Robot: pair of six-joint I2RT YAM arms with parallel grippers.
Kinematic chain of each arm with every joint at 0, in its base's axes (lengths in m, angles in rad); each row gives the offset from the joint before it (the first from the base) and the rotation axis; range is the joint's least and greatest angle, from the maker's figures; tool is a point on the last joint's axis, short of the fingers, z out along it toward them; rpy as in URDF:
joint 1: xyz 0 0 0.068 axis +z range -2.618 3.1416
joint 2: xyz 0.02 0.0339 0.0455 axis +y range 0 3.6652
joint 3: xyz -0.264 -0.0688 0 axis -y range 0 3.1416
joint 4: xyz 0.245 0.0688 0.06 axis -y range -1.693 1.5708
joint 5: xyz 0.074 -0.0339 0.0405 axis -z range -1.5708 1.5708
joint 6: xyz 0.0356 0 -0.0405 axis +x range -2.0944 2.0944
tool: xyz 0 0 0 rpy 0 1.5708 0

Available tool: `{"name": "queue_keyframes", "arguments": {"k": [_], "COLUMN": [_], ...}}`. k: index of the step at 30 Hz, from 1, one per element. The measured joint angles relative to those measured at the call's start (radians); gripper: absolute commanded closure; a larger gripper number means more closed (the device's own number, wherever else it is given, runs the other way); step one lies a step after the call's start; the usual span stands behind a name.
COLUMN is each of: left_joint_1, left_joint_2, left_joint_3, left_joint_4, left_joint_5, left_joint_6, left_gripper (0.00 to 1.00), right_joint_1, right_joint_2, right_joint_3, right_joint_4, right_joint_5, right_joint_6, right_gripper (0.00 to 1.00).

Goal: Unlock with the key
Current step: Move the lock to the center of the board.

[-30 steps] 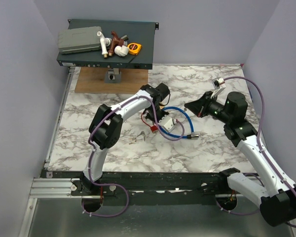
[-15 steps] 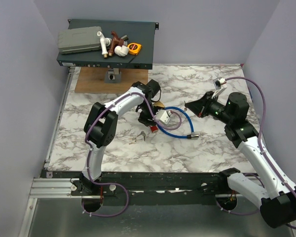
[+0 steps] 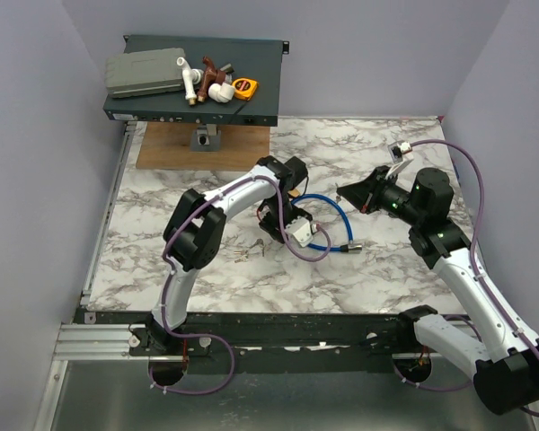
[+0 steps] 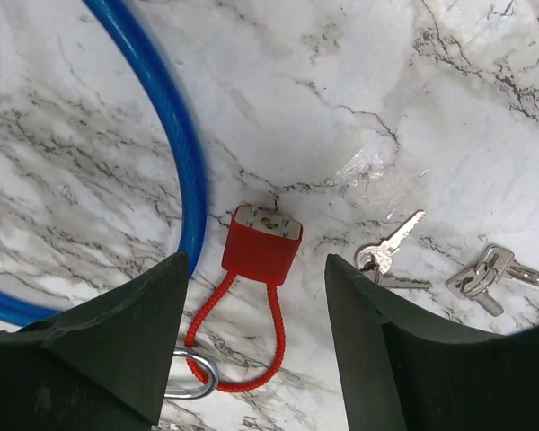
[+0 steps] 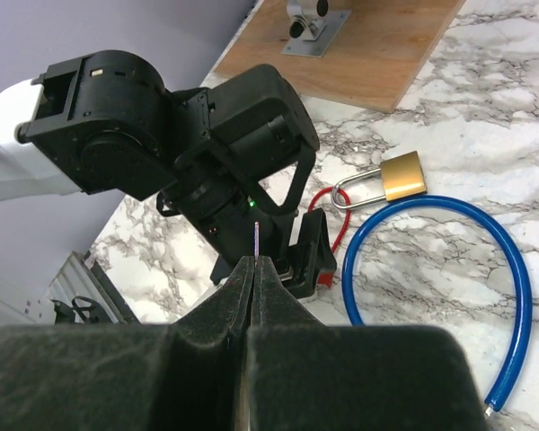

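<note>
My right gripper point(image 5: 254, 262) is shut, and a thin metal sliver, the key point(image 5: 254, 241) seen edge-on, sticks out past its tips. It hovers right of the locks point(image 3: 341, 191). My left gripper point(image 4: 256, 292) hangs open just above a small red lock point(image 4: 262, 247). The lock's red cord loop point(image 4: 278, 346) passes through the silver shackle of a brass padlock point(image 5: 402, 175). A blue cable lock point(image 4: 184, 153) curves beside them. In the top view the left gripper point(image 3: 283, 220) covers the red lock.
Two bunches of loose silver keys point(image 4: 391, 251) point(image 4: 485, 274) lie left of the red lock. A wooden board with a metal fitting point(image 3: 202, 144) sits at the back left. A dark rack point(image 3: 198, 81) above it carries several parts.
My left gripper has gone from shut to open. Its arm swung left and then came back right over the red lock. The right arm has held still.
</note>
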Motion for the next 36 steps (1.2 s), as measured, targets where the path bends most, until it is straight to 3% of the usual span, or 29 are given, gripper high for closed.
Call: {"name": "queue_keyframes", "arguments": {"k": [24,36], "left_joint_1": [-0.027,-0.063], "left_joint_2": [0.105,0.124], "left_joint_3": [0.084,0.107], "left_joint_4": [-0.091,-0.151], "left_joint_5": [-0.133,-0.155], "left_joint_6": [0.193,0.211], "left_gripper": [0.48,0.72], "right_joint_1": [0.0,0.0], "right_joint_2": [0.0,-0.016], "right_joint_3": [0.015,0.039], "right_joint_4": [-0.044,-0.081], "right_joint_5": [0.023,0.045], "right_joint_6": [-0.014,-0.033], "right_gripper": [0.99,0.99]}}
